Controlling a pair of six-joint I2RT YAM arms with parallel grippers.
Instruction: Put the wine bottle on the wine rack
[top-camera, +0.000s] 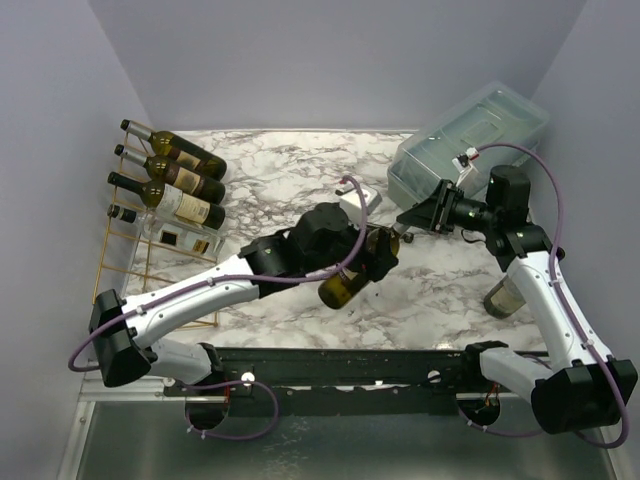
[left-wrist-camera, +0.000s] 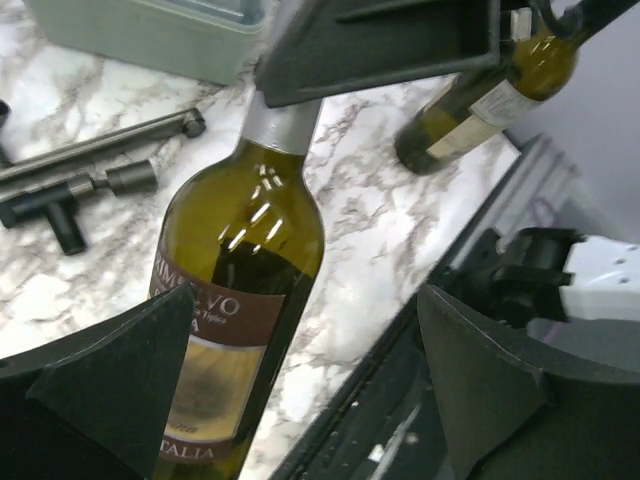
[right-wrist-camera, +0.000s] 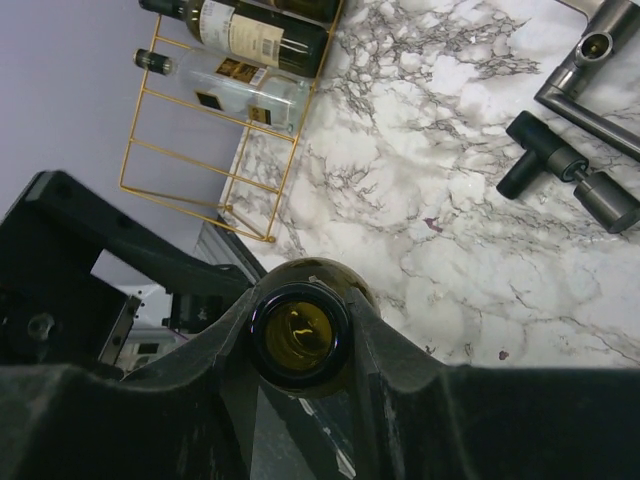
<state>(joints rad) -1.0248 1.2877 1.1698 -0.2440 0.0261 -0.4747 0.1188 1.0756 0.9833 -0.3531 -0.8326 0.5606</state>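
A green-glass wine bottle (top-camera: 343, 284) with a brown and cream label (left-wrist-camera: 215, 360) is held tilted above the marble table. My right gripper (top-camera: 408, 228) is shut on its neck; in the right wrist view the jaws (right-wrist-camera: 305, 312) clamp just below the open mouth, with the shoulder (right-wrist-camera: 322, 268) showing behind. My left gripper (left-wrist-camera: 307, 300) is wide open around the bottle's body, with the bottle close to its left finger (left-wrist-camera: 110, 380). The gold wire wine rack (top-camera: 128, 262) stands at the far left with several bottles (top-camera: 172, 176) lying on it and shows in the right wrist view (right-wrist-camera: 215, 160).
A translucent grey lidded box (top-camera: 470, 145) sits at the back right. Another bottle (top-camera: 503, 296) stands beside my right arm, and it shows in the left wrist view (left-wrist-camera: 490, 100). Dark metal T-shaped tools (right-wrist-camera: 570, 170) lie on the marble. A small white camera (top-camera: 356, 206) sits on my left wrist.
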